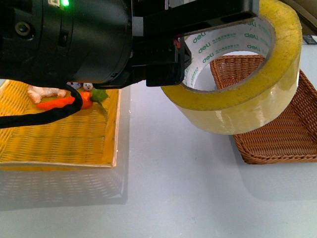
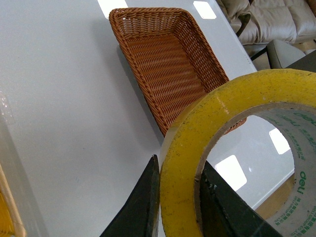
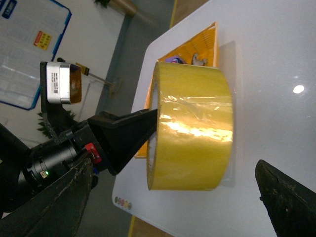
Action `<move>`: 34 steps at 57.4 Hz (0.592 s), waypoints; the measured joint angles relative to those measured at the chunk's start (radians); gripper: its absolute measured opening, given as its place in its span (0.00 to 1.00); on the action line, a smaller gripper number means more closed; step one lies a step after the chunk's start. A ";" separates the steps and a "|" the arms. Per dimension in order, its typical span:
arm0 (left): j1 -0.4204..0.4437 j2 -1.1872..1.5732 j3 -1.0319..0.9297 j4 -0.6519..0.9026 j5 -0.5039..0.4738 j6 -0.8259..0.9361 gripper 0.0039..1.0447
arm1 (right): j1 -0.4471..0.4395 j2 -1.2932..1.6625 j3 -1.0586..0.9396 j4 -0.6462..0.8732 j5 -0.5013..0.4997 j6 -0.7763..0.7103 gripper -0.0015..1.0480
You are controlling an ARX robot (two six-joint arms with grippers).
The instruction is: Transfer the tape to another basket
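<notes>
White tabletop below. My left gripper clamps the tape by its wall, roll aloft at upper right of the front frame. The brown wicker basket lies just right of it and lower. Right gripper spread wide, empty.

basket partly hidden behind tape, its right edge cropped

Shows yellow packing tape roll pinched at its rim by left gripper, over white table, yellow woven tray beyond.
</notes>
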State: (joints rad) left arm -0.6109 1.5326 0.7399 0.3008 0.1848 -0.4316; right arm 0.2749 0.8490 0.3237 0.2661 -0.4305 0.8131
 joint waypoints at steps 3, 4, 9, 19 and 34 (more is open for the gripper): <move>0.000 0.000 0.000 0.001 0.002 0.000 0.14 | 0.008 0.045 -0.007 0.053 -0.007 0.021 0.91; 0.000 0.000 0.000 0.001 0.003 0.000 0.14 | 0.010 0.055 -0.008 0.064 -0.008 0.026 0.91; 0.000 0.000 0.000 0.003 0.010 0.000 0.14 | 0.018 0.139 -0.010 0.124 -0.008 0.050 0.91; 0.000 0.000 -0.006 0.008 0.025 0.000 0.14 | 0.045 0.252 -0.008 0.206 0.003 0.083 0.91; 0.000 0.000 -0.008 0.015 0.029 0.000 0.14 | 0.073 0.277 0.003 0.222 0.024 0.090 0.70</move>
State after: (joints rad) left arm -0.6106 1.5326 0.7319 0.3157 0.2134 -0.4320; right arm 0.3477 1.1255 0.3264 0.4885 -0.4068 0.9028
